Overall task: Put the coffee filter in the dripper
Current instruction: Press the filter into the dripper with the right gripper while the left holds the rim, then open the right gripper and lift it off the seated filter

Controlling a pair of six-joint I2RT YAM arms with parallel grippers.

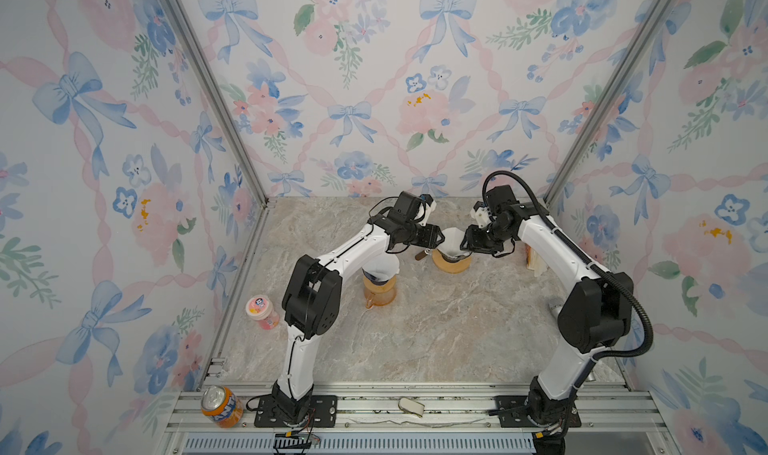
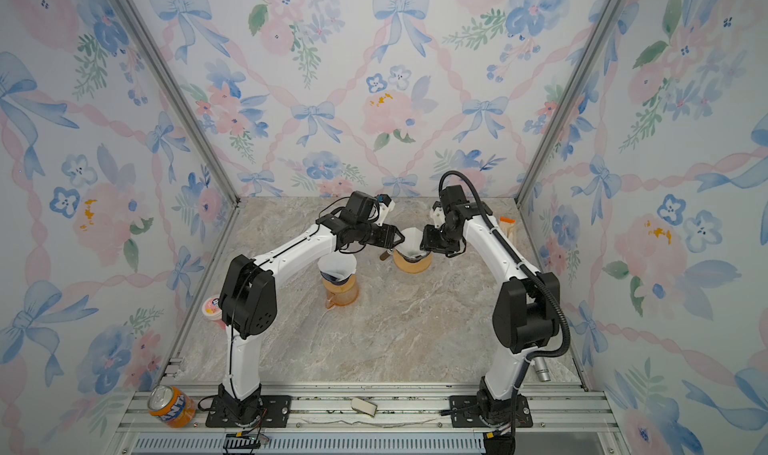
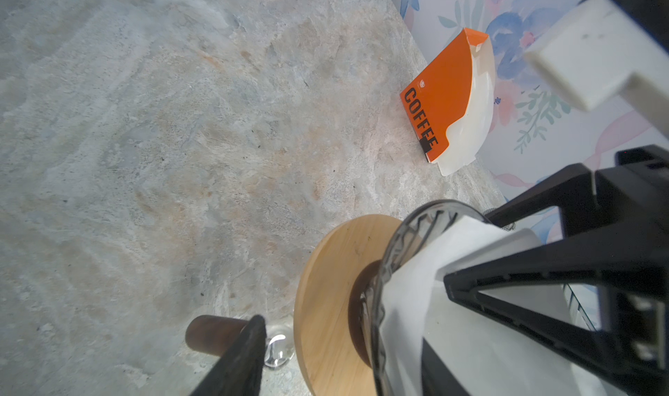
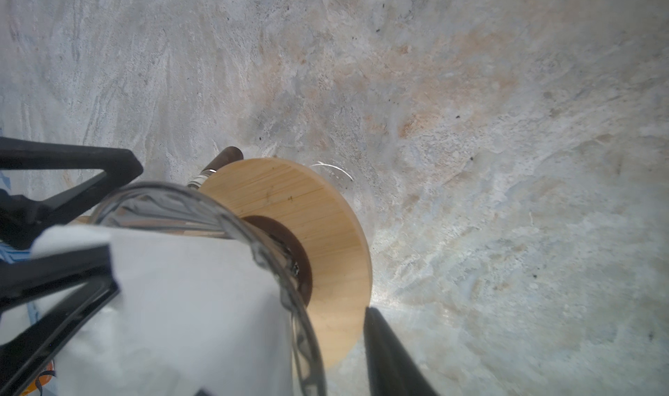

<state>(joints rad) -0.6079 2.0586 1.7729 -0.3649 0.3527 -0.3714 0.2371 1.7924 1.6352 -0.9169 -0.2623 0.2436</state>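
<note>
White paper filter (image 4: 181, 303) is judged seated in the glass dripper (image 4: 307, 209); left gripper (image 1: 438, 237) and right gripper (image 1: 464, 244) are seen half-parted astride its rim. Clean withdrawal is needed.

The front half of the marble-patterned tabletop (image 1: 436, 340) lies bare between the two arms, wide enough for either to sweep through. Farther back, the clear glass dripper on its round wooden base (image 1: 451, 263) is hemmed in by the left end effector (image 1: 438, 237) and the right end effector (image 1: 464, 244), one on each side. The orange glass carafe (image 1: 379, 293) stands beneath the left arm, and the orange box of filters (image 1: 532, 259) blocks the right wall.
</note>
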